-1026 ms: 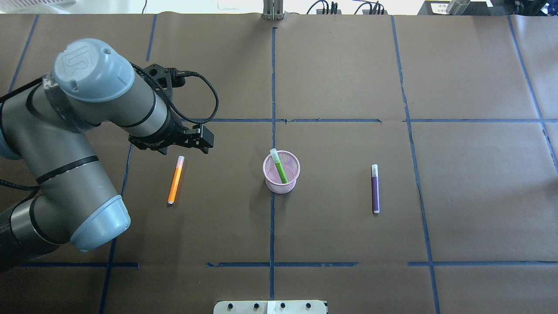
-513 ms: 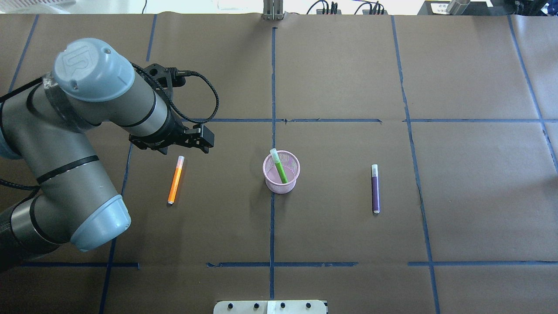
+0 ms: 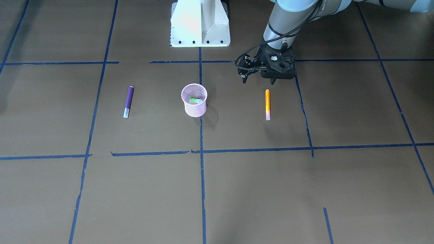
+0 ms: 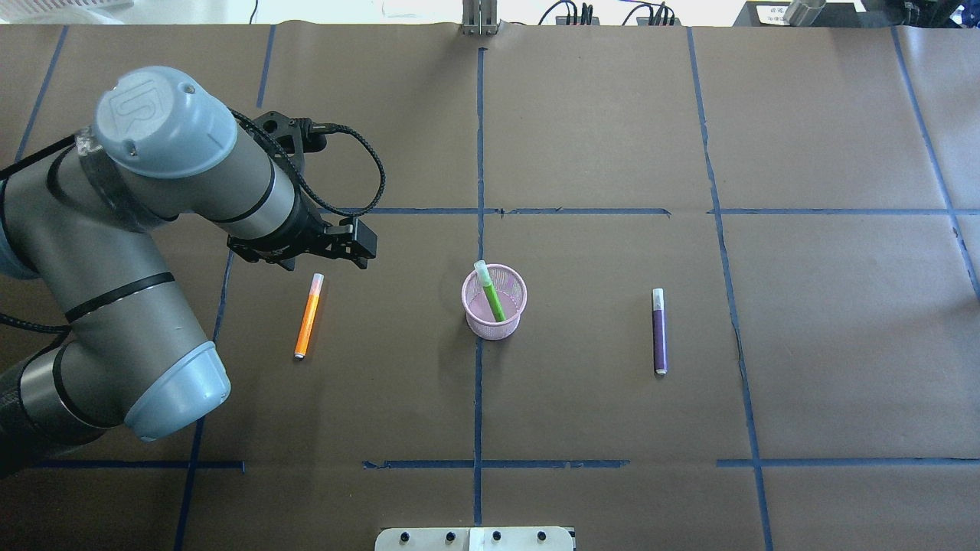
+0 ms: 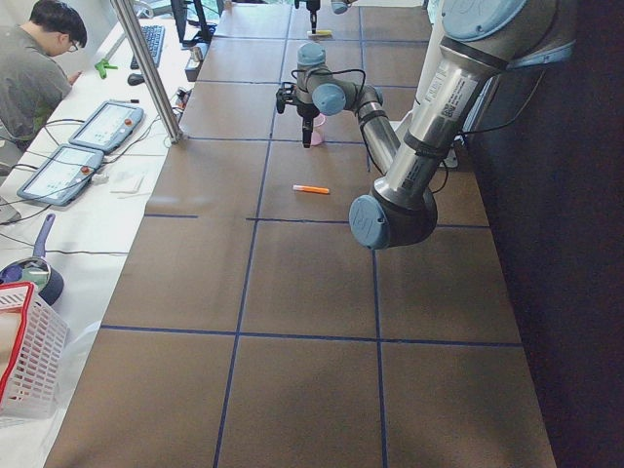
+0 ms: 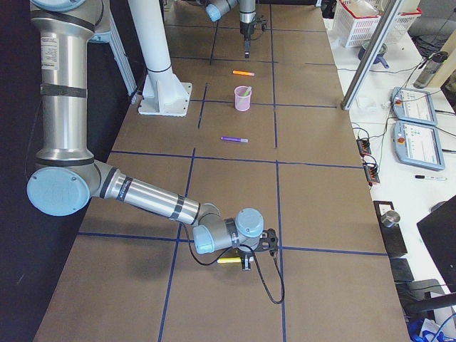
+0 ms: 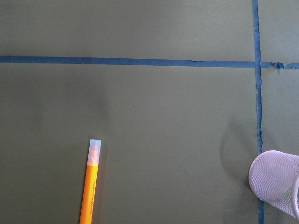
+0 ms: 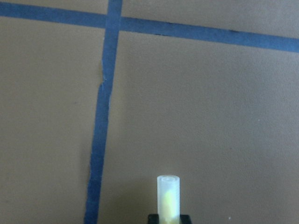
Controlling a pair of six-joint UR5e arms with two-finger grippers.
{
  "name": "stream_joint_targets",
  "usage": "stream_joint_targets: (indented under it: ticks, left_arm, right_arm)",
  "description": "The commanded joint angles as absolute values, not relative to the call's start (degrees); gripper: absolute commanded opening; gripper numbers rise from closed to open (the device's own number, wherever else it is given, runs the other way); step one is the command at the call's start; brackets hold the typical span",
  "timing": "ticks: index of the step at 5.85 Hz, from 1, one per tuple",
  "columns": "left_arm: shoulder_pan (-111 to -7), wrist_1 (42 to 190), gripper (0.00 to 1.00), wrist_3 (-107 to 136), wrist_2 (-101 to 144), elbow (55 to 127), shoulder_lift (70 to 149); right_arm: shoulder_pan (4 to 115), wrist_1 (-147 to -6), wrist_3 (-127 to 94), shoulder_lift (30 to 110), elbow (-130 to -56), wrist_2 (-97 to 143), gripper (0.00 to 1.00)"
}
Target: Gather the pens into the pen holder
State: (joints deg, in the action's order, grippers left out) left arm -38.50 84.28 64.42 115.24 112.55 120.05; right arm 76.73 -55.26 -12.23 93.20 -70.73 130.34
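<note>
Brown paper crossed by blue tape [image 4: 479, 153] covers the table [image 4: 842, 344]. Near its middle stands the pink pen holder [image 4: 505, 327], with the green pen [image 4: 492, 297] leaning inside, pale cap above the rim. The orange pen [image 4: 308, 316] lies flat on the robot's left of the holder and the purple pen [image 4: 659, 333] flat on its right, both well apart from it.

The left gripper [image 3: 271, 80] hangs above the paper near the orange pen, clear of it. The overhead view sets it by the pen's cap end, the front view by the opposite end. Overhead, the wrist hides the fingers but the front view shows them spread apart. Its wrist camera shows the orange cap end and the holder's edge.

Three views catch the right gripper [image 6: 245, 261]. From the right end of the table it sits low over the paper, far from the holder, with a yellow pen [image 6: 228, 261] at its tip. Its wrist camera shows that pen's pale cap rising from a black piece at the bottom edge — whether the fingers pinch it cannot be told.
</note>
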Motion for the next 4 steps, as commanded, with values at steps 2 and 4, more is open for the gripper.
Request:
stream_joint_targets:
  ticks: [2, 4]
  left_arm:
    - [-38.5, 84.3, 1.0, 64.4, 115.4, 112.6, 120.1]
    - [-38.5, 84.3, 1.0, 64.4, 115.3, 112.6, 120.0]
  right_arm:
    - [76.7, -55.2, -12.1, 93.2, -71.8, 130.3, 0.0]
    - [76.9, -55.3, -12.1, 94.0, -77.9, 130.5, 0.0]
